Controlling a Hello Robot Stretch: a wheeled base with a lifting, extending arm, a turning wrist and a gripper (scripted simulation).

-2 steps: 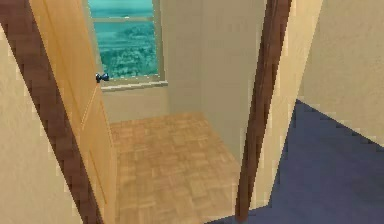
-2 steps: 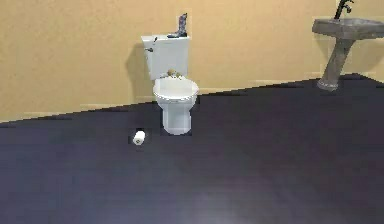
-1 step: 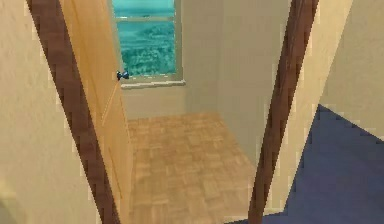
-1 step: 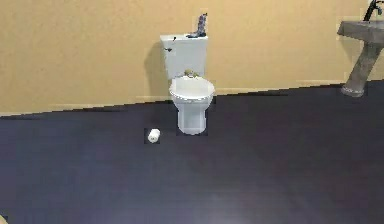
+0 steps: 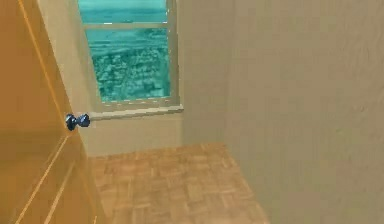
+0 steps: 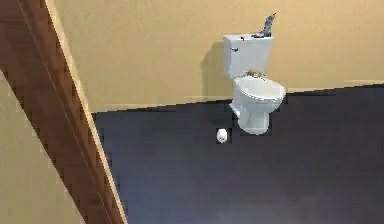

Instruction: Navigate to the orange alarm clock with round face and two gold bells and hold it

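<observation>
- Forward view: wooden door [image 5: 35, 130] with a dark knob [image 5: 77, 121] at the left, a window [image 5: 128, 50] ahead, and parquet floor [image 5: 180, 185] running to a beige wall.
- Arm side view: white toilet [image 6: 255, 90] against the far wall on a dark floor [image 6: 280, 180]. A small white roll-like thing [image 6: 222, 135] lies just beside its base. Some greyish items [image 6: 265, 23] sit on the tank, too small to name, none orange.
- Wooden door frame [image 6: 55, 110] crosses that view's left.
- Alarm clock: location cannot be told from here. Judged step: search, still early.
- Fingers: cannot tell their state or whether they have hold of anything.
- Handling (judgement): the clock is probably light and rigid, with a smooth round case that may slip or roll, and a fragile face and bells. Best taken across the sides of the case, below the bells.
</observation>
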